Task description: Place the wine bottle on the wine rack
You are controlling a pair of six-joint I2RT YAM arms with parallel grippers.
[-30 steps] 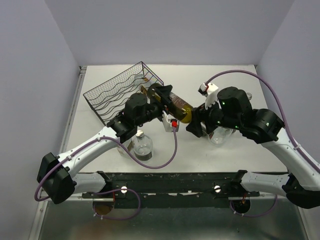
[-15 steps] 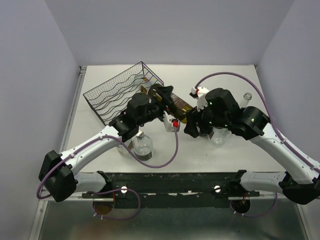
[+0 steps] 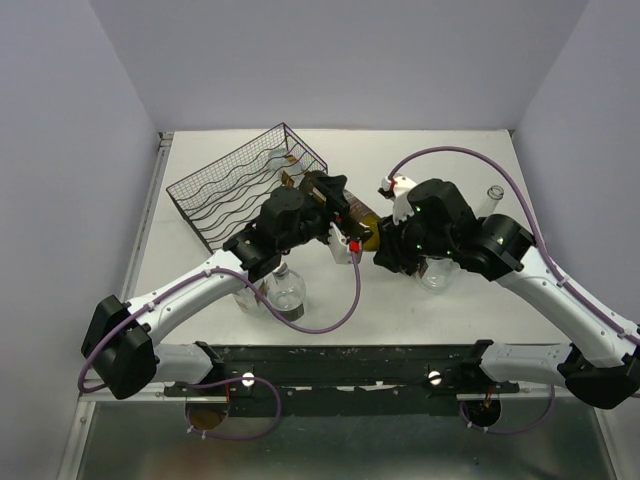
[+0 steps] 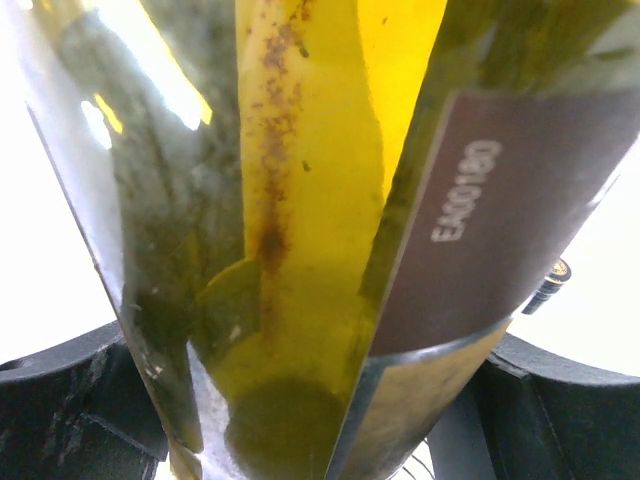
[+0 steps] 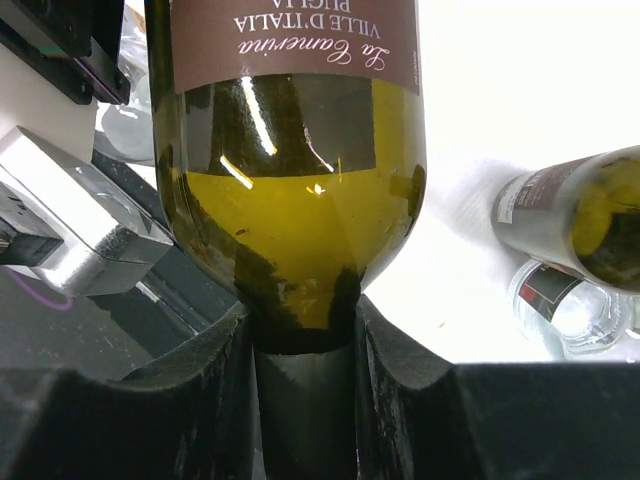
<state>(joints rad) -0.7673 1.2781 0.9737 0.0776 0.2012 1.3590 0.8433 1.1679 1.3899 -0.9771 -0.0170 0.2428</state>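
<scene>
The wine bottle [image 3: 358, 210], olive-green glass with a brown label, hangs tilted just right of the black wire wine rack [image 3: 235, 185]. My left gripper [image 3: 325, 195] is closed round its wide body; in the left wrist view the bottle [image 4: 300, 200] fills the frame between the two black fingers of that gripper [image 4: 310, 400]. My right gripper [image 3: 385, 243] is shut on the neck. The right wrist view shows the bottle's shoulder [image 5: 290, 200] above that gripper [image 5: 305, 350], with its fingers [image 5: 200, 400] pressed on both sides of the neck.
A clear round glass bottle [image 3: 285, 290] stands under the left arm. Another clear bottle [image 3: 440, 268] sits beneath the right arm. A labelled bottle [image 5: 580, 215] lies to the right in the right wrist view. White walls enclose the table on three sides.
My right gripper moved down onto the bottle's neck and closed on it. The left gripper kept its hold on the body, and the bottle barely shifted.
</scene>
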